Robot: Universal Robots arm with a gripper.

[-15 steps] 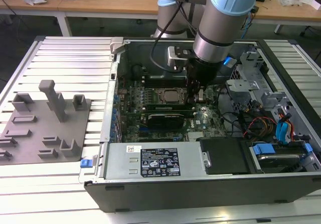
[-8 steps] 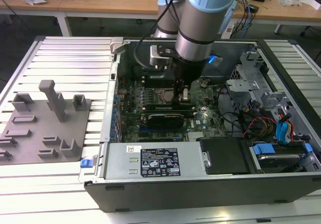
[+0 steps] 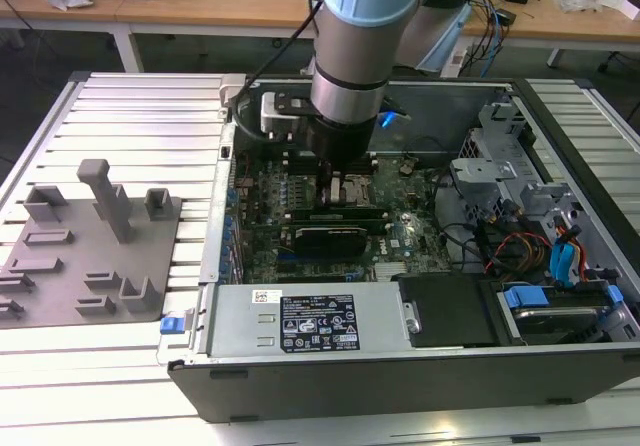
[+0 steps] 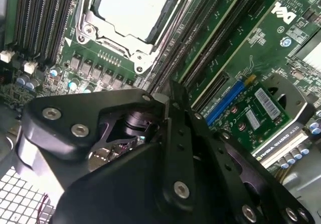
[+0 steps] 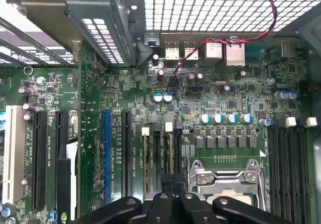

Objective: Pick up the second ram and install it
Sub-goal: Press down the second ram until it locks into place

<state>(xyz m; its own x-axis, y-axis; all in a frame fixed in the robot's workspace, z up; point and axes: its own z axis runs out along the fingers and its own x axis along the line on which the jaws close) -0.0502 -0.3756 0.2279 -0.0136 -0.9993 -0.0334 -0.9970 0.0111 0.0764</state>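
Black linkage fills the near part of both wrist views: the gripper (image 5: 173, 184) sits low over the motherboard (image 5: 210, 103), its fingers drawn close together over the memory slots (image 5: 160, 153) just beside the CPU socket (image 5: 228, 184). Whether they pinch the second ram I cannot tell; no green stick shows clearly between them. I judge this the seating step, which calls for a straight, even push. Farther off, the grey fixture tray (image 3: 90, 256) lies outside the case (image 3: 400, 366).
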